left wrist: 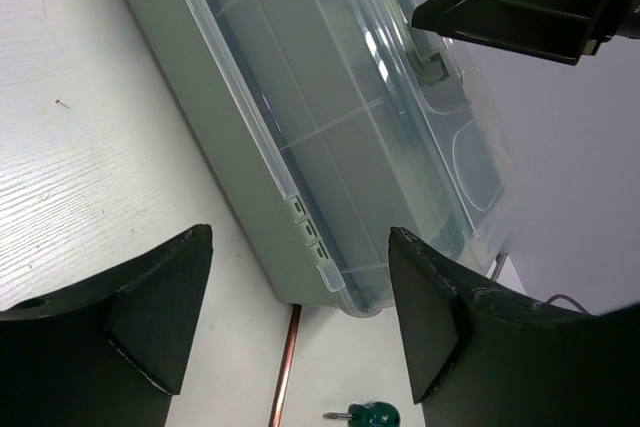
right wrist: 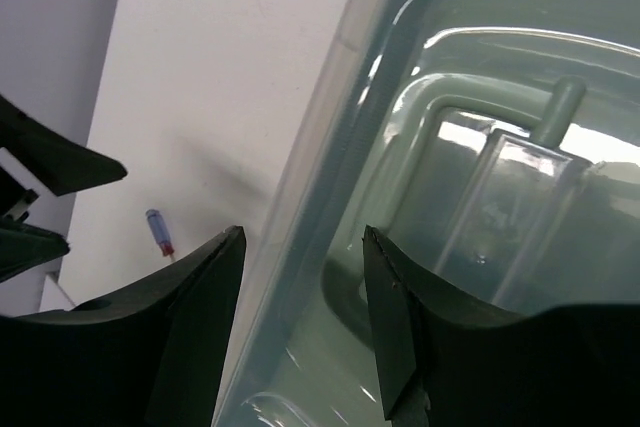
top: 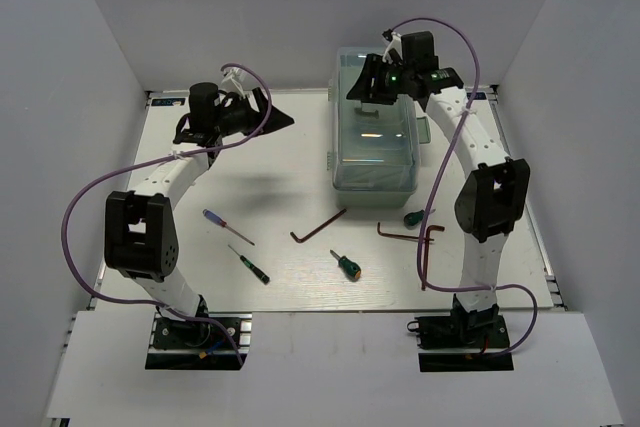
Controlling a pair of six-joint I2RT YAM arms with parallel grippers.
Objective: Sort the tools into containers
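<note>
The pale green toolbox [top: 375, 152] with its clear lid stands at the back middle, and its long side [left wrist: 250, 187] fills the left wrist view. My right gripper [top: 366, 90] hovers open over the lid's far left part [right wrist: 480, 197], its jaws [right wrist: 303, 247] empty. My left gripper [top: 282, 119] is open and empty [left wrist: 300, 247], left of the box and facing it. On the table lie a blue-handled screwdriver [top: 226, 226], a dark-handled screwdriver [top: 250, 265], a hex key [top: 318, 227], two green stubby screwdrivers [top: 347, 265] [top: 413, 216], and more hex keys [top: 410, 232].
White walls close the table on the left, back and right. A purple cable [top: 80, 207] loops off the left arm and another [top: 470, 57] off the right arm. The right arm's elbow [top: 492, 197] stands beside the box's near right corner.
</note>
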